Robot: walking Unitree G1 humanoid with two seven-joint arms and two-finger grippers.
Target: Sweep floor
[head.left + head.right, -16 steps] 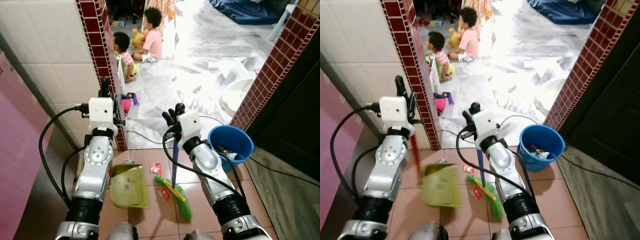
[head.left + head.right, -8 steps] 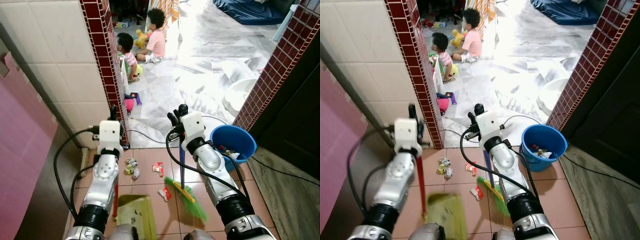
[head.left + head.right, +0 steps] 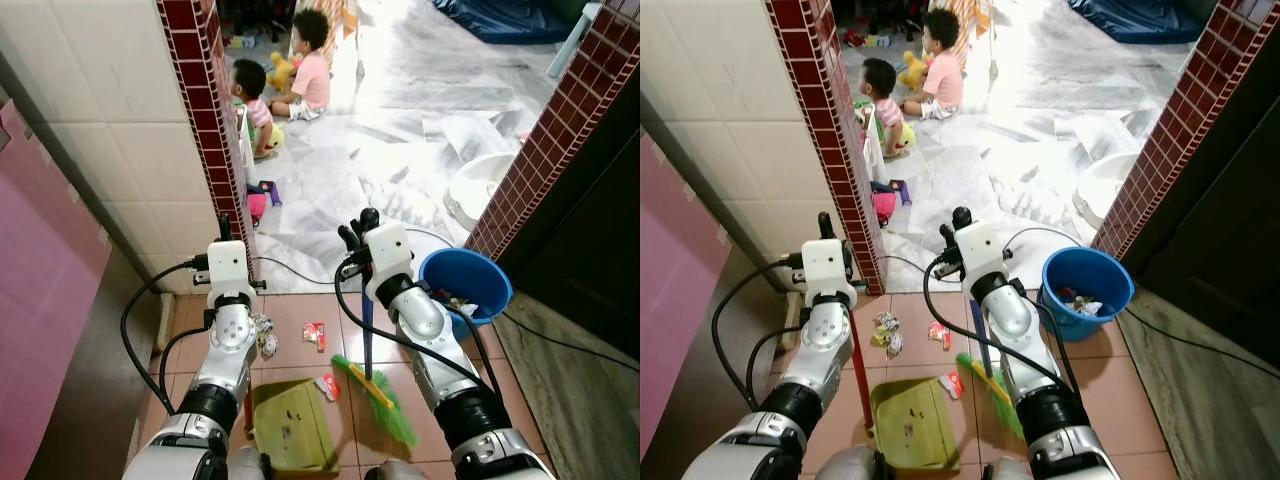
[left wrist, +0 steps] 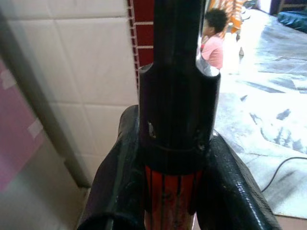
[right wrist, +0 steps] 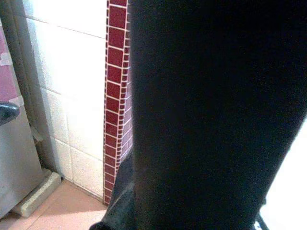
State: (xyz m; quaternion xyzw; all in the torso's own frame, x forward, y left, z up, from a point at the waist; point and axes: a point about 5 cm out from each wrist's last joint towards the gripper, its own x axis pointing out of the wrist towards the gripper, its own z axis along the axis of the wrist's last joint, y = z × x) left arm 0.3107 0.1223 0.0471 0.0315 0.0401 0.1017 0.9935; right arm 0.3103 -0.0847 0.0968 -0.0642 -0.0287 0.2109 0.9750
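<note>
Left gripper (image 4: 175,187) clamps dustpan (image 3: 908,422); right gripper (image 3: 360,245) grips broom (image 3: 380,392) (three wrappers (image 3: 940,334) remain).

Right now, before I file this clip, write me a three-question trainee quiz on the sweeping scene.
1. True or false: the dustpan rests on the floor tiles.
2. Which tool does the right hand hold? A) mop B) broom C) sponge
3. Fill in: the blue bucket stands on the robot's ____ side.

Key:
1. True. The left hand grips its red handle.
2. B. Its green bristles touch the floor near the wrappers.
3. Right, beside the brick doorpost.
</note>
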